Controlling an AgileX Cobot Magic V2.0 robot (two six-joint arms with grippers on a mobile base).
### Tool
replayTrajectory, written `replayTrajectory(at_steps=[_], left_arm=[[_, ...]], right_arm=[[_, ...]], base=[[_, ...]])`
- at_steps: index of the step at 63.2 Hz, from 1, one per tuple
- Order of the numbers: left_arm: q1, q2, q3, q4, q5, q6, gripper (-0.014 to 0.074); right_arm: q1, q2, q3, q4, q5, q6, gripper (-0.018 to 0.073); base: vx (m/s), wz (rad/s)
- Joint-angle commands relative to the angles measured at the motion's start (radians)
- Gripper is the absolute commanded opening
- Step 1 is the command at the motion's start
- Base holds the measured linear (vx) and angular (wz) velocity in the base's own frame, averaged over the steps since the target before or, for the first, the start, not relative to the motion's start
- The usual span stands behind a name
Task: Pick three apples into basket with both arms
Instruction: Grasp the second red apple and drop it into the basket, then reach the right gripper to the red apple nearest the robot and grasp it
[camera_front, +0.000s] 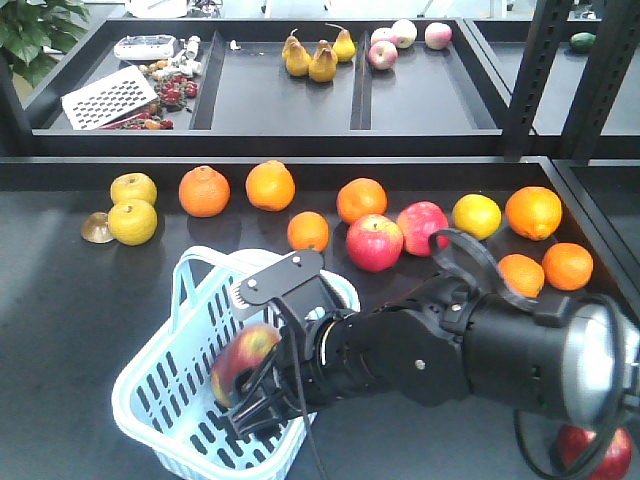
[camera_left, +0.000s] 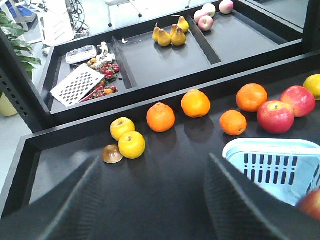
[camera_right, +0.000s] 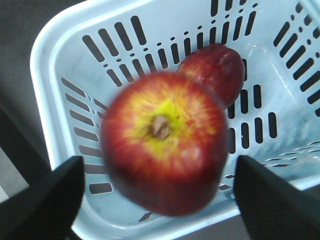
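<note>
**Second apple let go over the basket**

The apple (camera_right: 162, 142) sat between the right hand's (camera_right: 157, 192) parted fingers, over the basket (camera_right: 60, 45), beside another apple (camera_right: 217, 72). A straight upward withdrawal seemed wisest. Left hand (camera_left: 150, 200) hung apart above the worktop (camera_left: 165, 165).

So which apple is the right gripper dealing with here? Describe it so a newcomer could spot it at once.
Find the pale blue basket at the front of the black table. Between the spread fingers of the right gripper above it is a dark red apple, stem end up. A yellow-green burst around the stem separates it from the plainer maroon apple lying on the basket floor behind it.
</note>
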Motion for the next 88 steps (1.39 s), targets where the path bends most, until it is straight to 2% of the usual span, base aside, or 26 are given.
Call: replayTrajectory(at_steps=[1, 5, 16, 26, 40, 52, 69, 78, 88], left_arm=[[0.002, 0.005, -0.020, 0.012, -0.059, -0.008, 0.0428], [0.002, 0.005, -0.020, 0.012, -0.059, -0.008, 0.0428], [0.002, 0.005, -0.020, 0.012, -0.059, -0.008, 0.0428], [0.002, 0.005, -0.020, 0.012, -0.059, -0.008, 0.0428], [0.002, 0.005, -0.020, 0.012, -0.059, -0.008, 0.0428], [0.002, 0.005, -0.020, 0.012, -0.059, -0.008, 0.0428], [0.002, 0.005, -0.020, 0.012, -0.059, -0.008, 0.0428], [0.002, 0.005, -0.020, 0.012, -0.059, -0.008, 0.0428], [0.002, 0.005, -0.020, 0.012, -0.059, -0.008, 0.0428]], right_arm=[[0.000, -0.038, -0.028, 0.010, -0.063, -0.012, 0.0700], [0.000, -0.038, -0.028, 0.010, -0.061, -0.012, 0.0727], [-0.004, -0.068, -0.028, 0.006, 0.028, 0.004, 0.0718], [-0.063, -0.149, -0.028, -0.020, 0.163, 0.006, 0.0695], [-0.294, -0.264, -0.025, -0.099, 0.369, 0.006, 0.0655], [-0.539, -0.285, -0.024, -0.195, 0.485, 0.007, 0.0649], [-0.833, -0.285, 0.156, -0.218, 0.440, 0.007, 0.0645], [-0.934, -0.285, 0.217, -0.195, 0.384, -0.001, 0.0645], [-0.957, -0.255, 0.219, -0.207, 0.355, -0.012, 0.0645]], base=[[0.00, 0.00], [0.00, 0.00], [0.00, 0.00], [0.00, 0.00], [0.00, 0.00], [0.00, 0.00], [0.00, 0.00], [0.00, 0.00], [0.00, 0.00]])
